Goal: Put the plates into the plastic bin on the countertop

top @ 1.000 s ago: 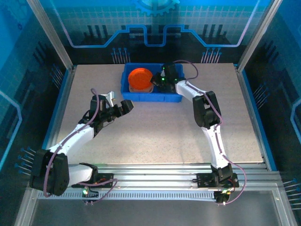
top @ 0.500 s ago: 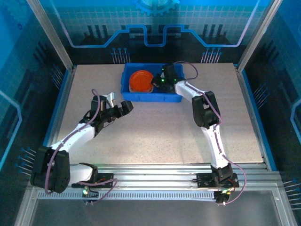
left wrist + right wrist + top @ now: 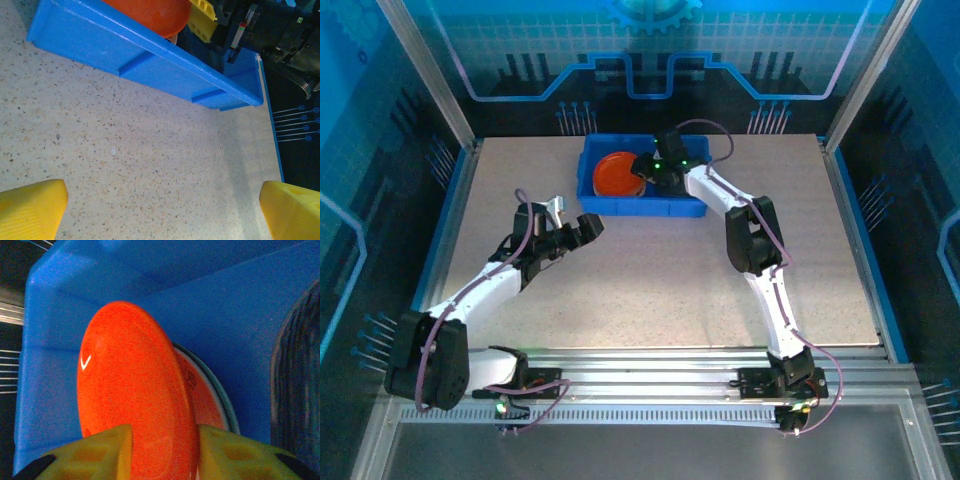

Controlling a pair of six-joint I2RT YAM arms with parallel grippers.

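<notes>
The right gripper (image 3: 165, 447) is releasing the orange-red plate (image 3: 135, 390) above another plate (image 3: 206, 401) in the plastic bin (image 3: 225, 315); the left gripper (image 3: 160, 210) is hovering wide-jawed.

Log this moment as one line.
right hand: releasing round orange-red plate, inside bright blue plastic bin | left hand: open, over beige speckled countertop

White arms (image 3: 480, 285), black joints (image 3: 750, 240), purple cables (image 3: 525, 235), seemingly ridged yellow fingers (image 3: 30, 210).
</notes>
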